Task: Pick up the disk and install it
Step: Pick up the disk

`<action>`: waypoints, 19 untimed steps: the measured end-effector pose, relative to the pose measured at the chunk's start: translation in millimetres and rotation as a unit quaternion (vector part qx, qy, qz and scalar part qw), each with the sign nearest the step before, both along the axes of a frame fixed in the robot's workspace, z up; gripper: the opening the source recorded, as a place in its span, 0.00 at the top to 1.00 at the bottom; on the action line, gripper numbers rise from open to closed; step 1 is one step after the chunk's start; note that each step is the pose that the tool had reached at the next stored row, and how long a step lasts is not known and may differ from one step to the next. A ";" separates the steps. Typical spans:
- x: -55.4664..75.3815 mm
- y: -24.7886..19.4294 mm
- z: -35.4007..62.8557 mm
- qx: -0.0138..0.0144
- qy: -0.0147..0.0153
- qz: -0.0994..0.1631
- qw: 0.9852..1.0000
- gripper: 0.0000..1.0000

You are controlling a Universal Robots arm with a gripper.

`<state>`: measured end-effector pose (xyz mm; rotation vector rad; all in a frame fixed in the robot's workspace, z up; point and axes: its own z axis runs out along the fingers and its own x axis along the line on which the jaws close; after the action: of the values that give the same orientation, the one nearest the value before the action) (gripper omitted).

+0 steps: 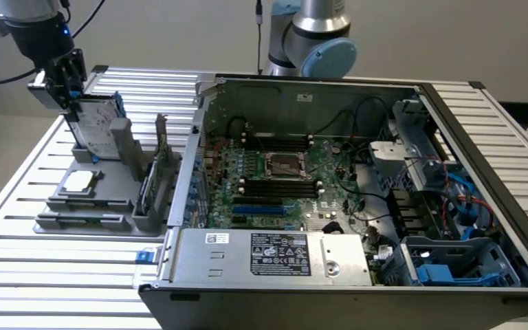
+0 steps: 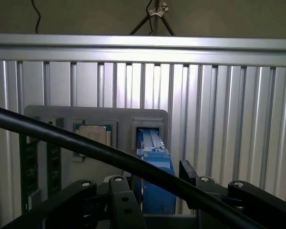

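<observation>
**Disk gripped upright at the parts fixture, far left of the table**

The disk (image 1: 102, 120) stands on edge at the far end of the grey parts fixture (image 1: 90, 210), on the exterior view's left, well apart from the open computer case (image 1: 200, 137). Its lower end sits at the fixture's slot. The gripper (image 1: 69, 93) comes down on its upper edge, fingers pressed in on the blue carrier from both sides. The pale label on the disk's face cannot be read.

In the wrist view, the blue carrier of the disk (image 2: 155, 157) runs down between the two black fingers (image 2: 121, 200) into the slot. A thick black cable (image 2: 62, 138) crosses in front of it. This view also shows green boards (image 2: 28, 167) standing in the fixture beside the square chip (image 2: 93, 135).

The exterior view gives the wider scene. The chip (image 1: 79, 182) lies flat on the fixture, nearer than the disk. Inside the case are the motherboard with its processor socket (image 1: 287, 165) and, at the near right corner, a blue drive bay (image 1: 438, 271). The grey power-supply box (image 1: 337, 265) along the near edge carries a large printed label (image 1: 278, 249) and a small white one (image 1: 218, 238), both too fine to read. Everything rests on a slatted aluminium table (image 1: 25, 282).
</observation>
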<state>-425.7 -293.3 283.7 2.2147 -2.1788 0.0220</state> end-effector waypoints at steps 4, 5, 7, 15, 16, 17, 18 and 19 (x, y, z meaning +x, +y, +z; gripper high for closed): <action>0.0 0.0 0.0 0.000 0.000 -0.002 1.000 0.50; 0.0 0.0 0.0 0.000 0.000 -0.002 1.000 0.50; 0.0 0.0 -0.1 0.000 0.000 -0.003 1.000 0.50; 0.0 0.0 -0.2 0.000 0.000 -0.006 1.000 0.59; 0.0 0.0 -0.2 0.000 0.000 -0.007 1.000 0.59; 0.0 0.0 -0.2 0.000 0.000 -0.007 1.000 0.61; 0.0 0.0 -0.2 0.000 0.000 -0.008 1.000 0.61; 0.0 0.0 -0.2 0.000 0.000 -0.008 1.000 0.67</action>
<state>-425.6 -293.3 283.5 2.1961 -2.1972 0.0214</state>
